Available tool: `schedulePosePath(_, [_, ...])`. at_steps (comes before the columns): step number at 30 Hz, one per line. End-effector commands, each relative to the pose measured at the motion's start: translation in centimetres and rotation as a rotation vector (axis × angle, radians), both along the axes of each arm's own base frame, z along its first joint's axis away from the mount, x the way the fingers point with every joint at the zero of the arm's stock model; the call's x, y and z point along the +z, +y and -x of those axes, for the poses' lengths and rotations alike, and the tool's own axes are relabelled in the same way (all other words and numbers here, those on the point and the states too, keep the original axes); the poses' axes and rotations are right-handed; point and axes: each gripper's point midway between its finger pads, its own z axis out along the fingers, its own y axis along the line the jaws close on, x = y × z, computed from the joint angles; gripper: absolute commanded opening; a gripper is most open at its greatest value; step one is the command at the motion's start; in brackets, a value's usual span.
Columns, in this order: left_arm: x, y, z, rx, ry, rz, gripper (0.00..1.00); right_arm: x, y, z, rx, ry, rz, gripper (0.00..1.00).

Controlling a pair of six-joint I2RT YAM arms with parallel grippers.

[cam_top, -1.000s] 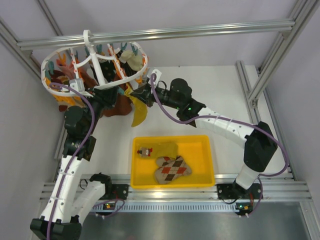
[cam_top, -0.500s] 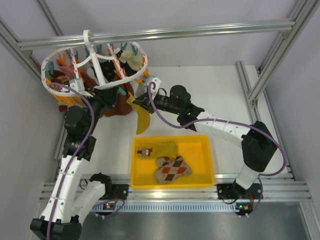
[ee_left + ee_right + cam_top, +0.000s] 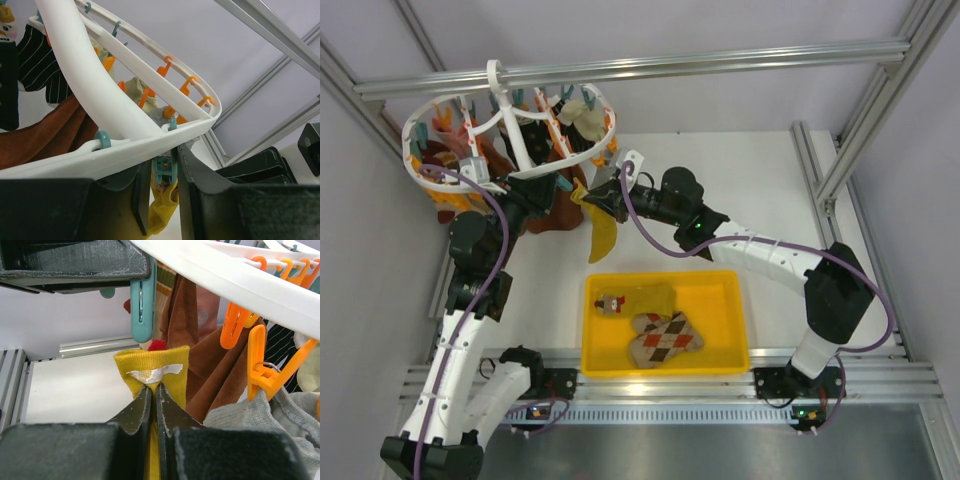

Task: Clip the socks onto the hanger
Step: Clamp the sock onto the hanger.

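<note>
The white round hanger point(image 3: 603, 115) hangs at the back left, with several orange and teal clips on its rim. My left gripper point(image 3: 162, 175) reaches up under the hanger point(image 3: 90, 90) and is shut on a teal clip point(image 3: 165, 170). My right gripper point(image 3: 154, 390) is shut on a mustard-yellow sock point(image 3: 170, 370); the sock's cuff points up just below that teal clip point(image 3: 141, 305). From above, the sock point(image 3: 601, 232) dangles under the right gripper point(image 3: 592, 198) beside the rim. A tan argyle sock point(image 3: 665, 338) and another yellow sock point(image 3: 655, 297) lie in the yellow tray point(image 3: 665, 277).
Rust-brown socks point(image 3: 200, 340) and a grey sock point(image 3: 270, 415) hang from orange clips point(image 3: 260, 365) right beside the held sock. A striped dark sock point(image 3: 45, 60) hangs further round the ring. Metal frame rails point(image 3: 640, 65) run behind and to the right.
My right arm has barely moved and stays by the hanger's rim, still holding the yellow sock. The left arm has stayed on the clip.
</note>
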Motion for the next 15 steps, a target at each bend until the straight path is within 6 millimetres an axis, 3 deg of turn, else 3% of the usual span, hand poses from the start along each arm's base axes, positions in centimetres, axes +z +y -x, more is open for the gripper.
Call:
schedulePosePath(1, [-0.09,-0.4,-0.25,-0.024,0.016,-0.001,0.0,4.22,0.1,0.03,0.018,-0.069,-0.091,0.0])
schedulePosePath(15, [-0.44,-0.87,-0.16,-0.052,0.026,0.002,0.0,4.87,0.3,-0.33,0.019,-0.063,-0.107,0.0])
